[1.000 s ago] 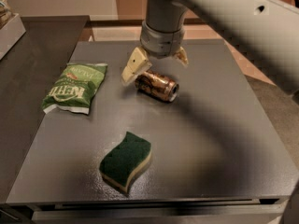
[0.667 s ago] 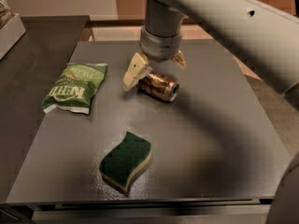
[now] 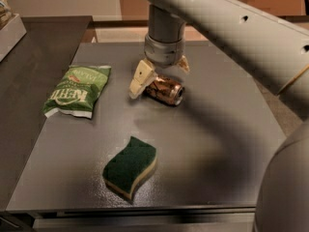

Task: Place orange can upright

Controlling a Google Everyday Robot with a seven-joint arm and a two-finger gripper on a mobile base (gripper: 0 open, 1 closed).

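Lying on its side on the grey table (image 3: 222, 149), the orange can (image 3: 163, 90) sits just below the claw (image 3: 160, 80), whose fingers are spread apart, one near the can's left end. Its long axis runs left to right, with the silver end pointing right and slightly toward the camera.

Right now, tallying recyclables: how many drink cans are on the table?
1. The orange can lies on its side at the table's back middle, under the gripper, between its open fingers. The arm may hide more.
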